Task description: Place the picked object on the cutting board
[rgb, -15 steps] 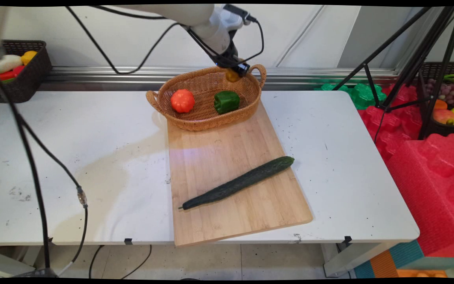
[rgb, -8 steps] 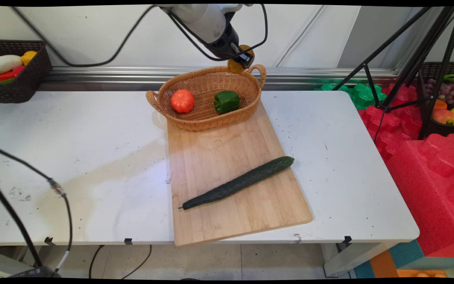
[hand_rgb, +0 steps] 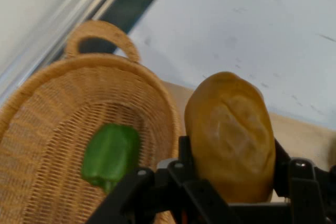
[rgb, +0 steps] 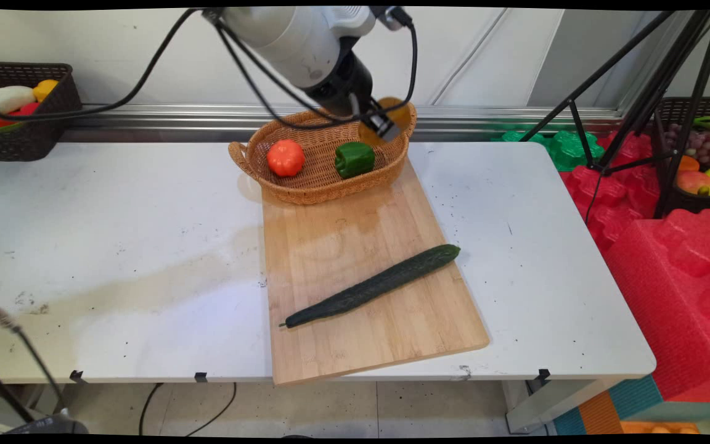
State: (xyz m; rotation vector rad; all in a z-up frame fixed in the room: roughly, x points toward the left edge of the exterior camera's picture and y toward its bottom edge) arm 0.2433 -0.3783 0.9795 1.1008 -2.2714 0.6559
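One white counter spans scene, well below tool. Wooden board lies on it, long dark cucumber diagonal across board's near half, far from tool. Wicker basket sits directly beneath tool, holding orange pepper and green pepper. Tool clamped on golden-brown bread roll, lifted clear above basket's right end. Roll oval, smooth-crusted, pale scored patch on top.
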